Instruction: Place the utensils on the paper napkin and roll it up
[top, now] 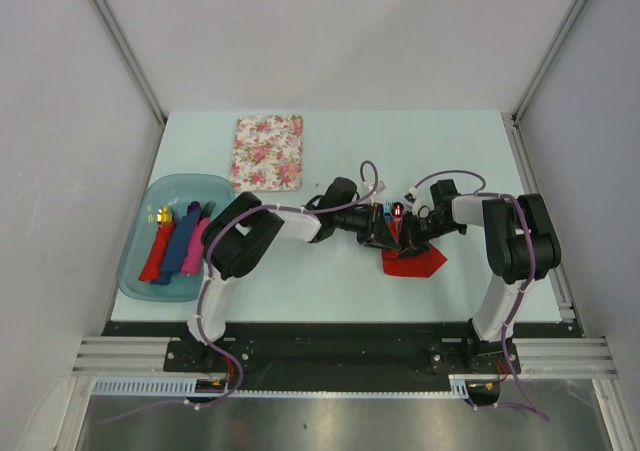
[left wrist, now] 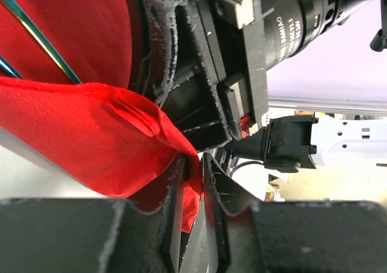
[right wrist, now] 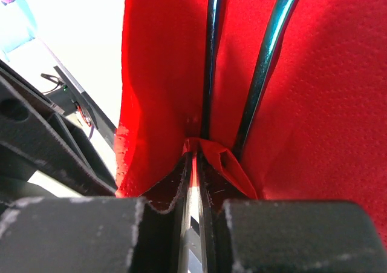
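Table centre: red paper napkin [top: 415, 262], creased, one corner pointing right. Blue fork [top: 386, 209] and red-gold spoon [top: 398, 210] lie on it, slim handles side by side. Left gripper [left wrist: 195, 167] and right gripper [right wrist: 195, 158] each pinch a napkin fold.

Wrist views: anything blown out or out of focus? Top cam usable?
Left wrist: red napkin sharp, left claw soft along the bottom edge, background at right washed pale. Right wrist: upper-left corner blown to white, glare streaks on the utensils, right claw blurred. Top external: even light, in focus, one bright glint at the spoon head.
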Available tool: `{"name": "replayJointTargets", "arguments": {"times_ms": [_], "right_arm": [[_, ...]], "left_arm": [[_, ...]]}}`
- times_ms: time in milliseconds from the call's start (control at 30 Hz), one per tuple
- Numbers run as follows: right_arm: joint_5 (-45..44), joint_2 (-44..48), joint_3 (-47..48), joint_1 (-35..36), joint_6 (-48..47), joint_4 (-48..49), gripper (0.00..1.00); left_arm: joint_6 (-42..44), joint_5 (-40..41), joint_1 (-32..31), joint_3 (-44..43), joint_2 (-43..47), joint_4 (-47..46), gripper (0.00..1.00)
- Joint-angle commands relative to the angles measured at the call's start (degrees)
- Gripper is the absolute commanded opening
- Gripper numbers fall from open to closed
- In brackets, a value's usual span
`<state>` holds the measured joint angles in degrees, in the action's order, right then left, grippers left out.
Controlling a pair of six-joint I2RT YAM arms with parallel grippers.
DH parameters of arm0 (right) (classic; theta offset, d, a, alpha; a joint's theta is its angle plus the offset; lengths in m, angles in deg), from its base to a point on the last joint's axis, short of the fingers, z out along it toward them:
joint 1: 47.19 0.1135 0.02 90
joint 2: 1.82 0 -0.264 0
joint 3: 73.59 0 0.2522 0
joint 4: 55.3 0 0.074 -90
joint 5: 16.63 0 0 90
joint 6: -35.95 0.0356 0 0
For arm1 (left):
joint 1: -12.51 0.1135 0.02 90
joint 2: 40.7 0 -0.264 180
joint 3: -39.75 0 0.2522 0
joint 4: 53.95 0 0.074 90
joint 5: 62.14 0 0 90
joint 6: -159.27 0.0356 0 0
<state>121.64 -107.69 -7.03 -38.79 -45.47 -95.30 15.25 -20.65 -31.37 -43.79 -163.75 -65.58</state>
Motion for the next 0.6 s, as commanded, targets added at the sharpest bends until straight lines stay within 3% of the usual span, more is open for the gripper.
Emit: {"name": "replayJointTargets", "arguments": {"times_ms": [0, 200, 567], "right_arm": [[-1.34, 1.01, 1.61, 0.12, -0.58, -0.56, 0.11], [-1.60, 3.56, 3.45, -1.28, -2.25, -4.07, 0.14], [-2.57, 4.62, 3.63, -4.54, -7.52, -9.80, 0.17]], "left_arm": [[-1.35, -1.41, -0.07, 0.60, -0.09, -3.00, 0.29], [-0.83, -1.50, 1.07, 3.42, 1.58, -3.35, 0.42], [-0.83, -1.06, 1.25, 2.89, 1.67, -2.66, 0.46]]}}
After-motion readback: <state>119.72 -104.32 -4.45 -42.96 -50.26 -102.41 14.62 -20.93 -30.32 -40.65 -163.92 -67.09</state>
